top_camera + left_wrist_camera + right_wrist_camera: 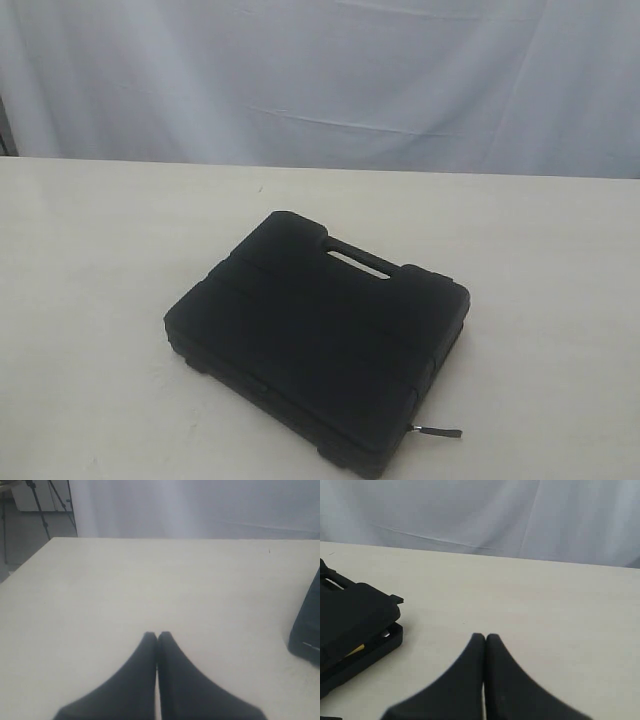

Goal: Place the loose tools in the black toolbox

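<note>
The black toolbox (320,340) lies flat on the table with its lid down and its carry handle (350,260) toward the back. In the right wrist view the lid stands slightly off the base of the toolbox (350,620), and a sliver of yellow (356,651) shows in the gap; I cannot tell what it is. The loose tools are out of view. My left gripper (157,636) is shut and empty above bare table, with a corner of the toolbox (307,630) off to one side. My right gripper (485,637) is also shut and empty, apart from the box. Neither gripper shows in the exterior view.
A small dark grey piece (440,432) sticks out at the toolbox's near right corner. The pale table (100,300) runs back to a white curtain (320,80). A tripod (42,505) stands on the floor beyond one table edge.
</note>
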`<state>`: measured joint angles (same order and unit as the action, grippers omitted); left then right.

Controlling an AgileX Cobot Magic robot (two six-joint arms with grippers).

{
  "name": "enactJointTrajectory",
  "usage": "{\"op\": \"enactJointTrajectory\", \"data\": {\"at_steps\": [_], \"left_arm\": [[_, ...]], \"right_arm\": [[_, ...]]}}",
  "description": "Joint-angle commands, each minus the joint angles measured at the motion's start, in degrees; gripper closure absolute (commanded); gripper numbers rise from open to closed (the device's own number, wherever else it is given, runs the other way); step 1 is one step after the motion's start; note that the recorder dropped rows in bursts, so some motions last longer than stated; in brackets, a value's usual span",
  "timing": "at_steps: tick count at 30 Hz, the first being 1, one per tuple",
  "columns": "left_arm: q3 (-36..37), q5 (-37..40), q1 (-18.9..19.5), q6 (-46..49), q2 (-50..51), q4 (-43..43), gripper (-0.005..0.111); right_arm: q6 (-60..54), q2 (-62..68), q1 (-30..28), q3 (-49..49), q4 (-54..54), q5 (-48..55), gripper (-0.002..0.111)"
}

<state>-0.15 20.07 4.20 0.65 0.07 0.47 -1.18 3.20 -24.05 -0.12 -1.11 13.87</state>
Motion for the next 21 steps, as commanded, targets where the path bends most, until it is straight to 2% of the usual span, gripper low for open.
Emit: {"op": "enactJointTrajectory", "data": {"at_steps": [1,21], "left_arm": [[0.1,-0.5,-0.3,-0.2,-0.1,-0.5,0.107],[0.1,-0.5,-0.3,-0.2,-0.1,-0.5,0.107]], "right_arm": [[-0.2,-0.3,0.2,0.1,-0.5,0.0,0.109],[0.3,-0.3,0.2,0.1,-0.5,0.0,0.109]]}}
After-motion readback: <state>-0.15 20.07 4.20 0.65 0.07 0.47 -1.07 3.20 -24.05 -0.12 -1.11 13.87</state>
